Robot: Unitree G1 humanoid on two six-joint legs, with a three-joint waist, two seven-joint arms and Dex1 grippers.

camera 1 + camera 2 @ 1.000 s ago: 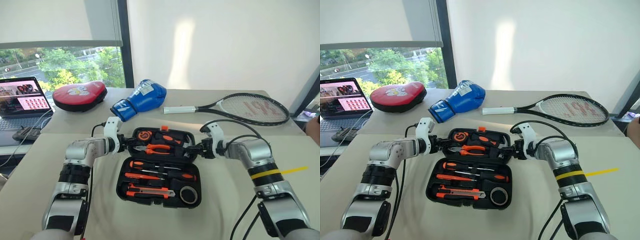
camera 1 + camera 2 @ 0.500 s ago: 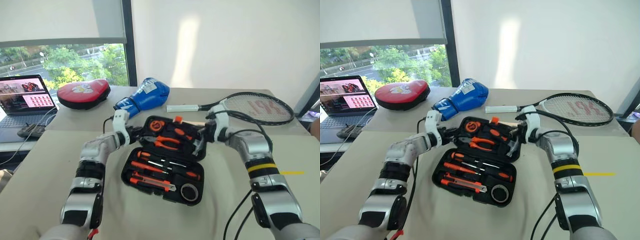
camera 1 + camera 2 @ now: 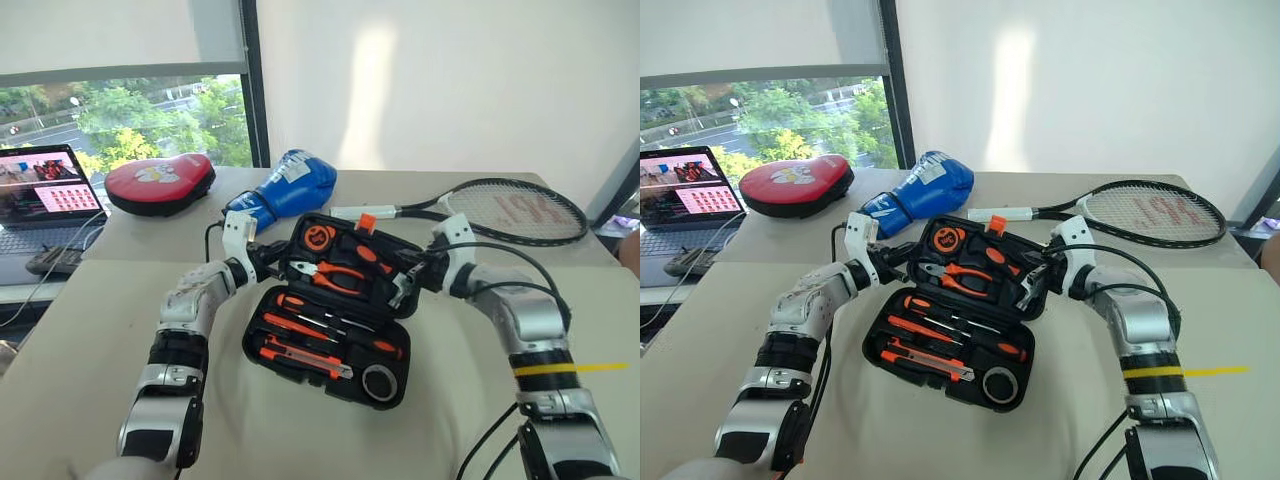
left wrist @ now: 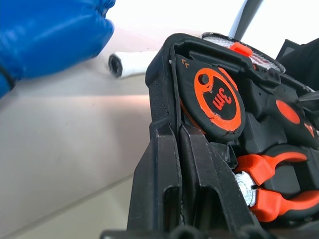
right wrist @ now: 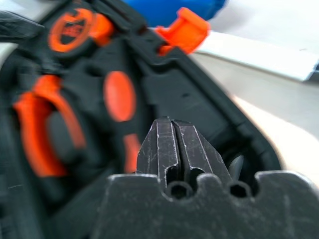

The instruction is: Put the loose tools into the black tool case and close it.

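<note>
The black tool case [image 3: 310, 377] lies open in the middle of the table. Its lid [image 3: 392, 258], with an orange latch [image 3: 365, 222] on top, stands tilted up at the back. Two screwdrivers [image 3: 300, 325], the slim tester, the utility knife [image 3: 300, 357] and the black roll [image 3: 378, 382] sit in the slots of the base. My left gripper [image 3: 268, 262] is shut, its fingertips [image 4: 169, 132] against the lid's left edge. My right gripper [image 3: 412, 285] is shut too, its fingertips [image 5: 164, 130] at the lid's right edge.
Pliers [image 3: 335, 275] and a round orange-and-black tape measure [image 3: 318, 237] sit in the lid. Behind the case lie a blue boxing glove [image 3: 285, 190], a red pad [image 3: 160, 180] and a tennis racket [image 3: 500, 210]. A laptop [image 3: 40, 195] stands at the far left.
The lid has come up from lying flat to standing tilted. Both grippers rose with its side edges and closed their fingers. The camera has also shifted a little.
</note>
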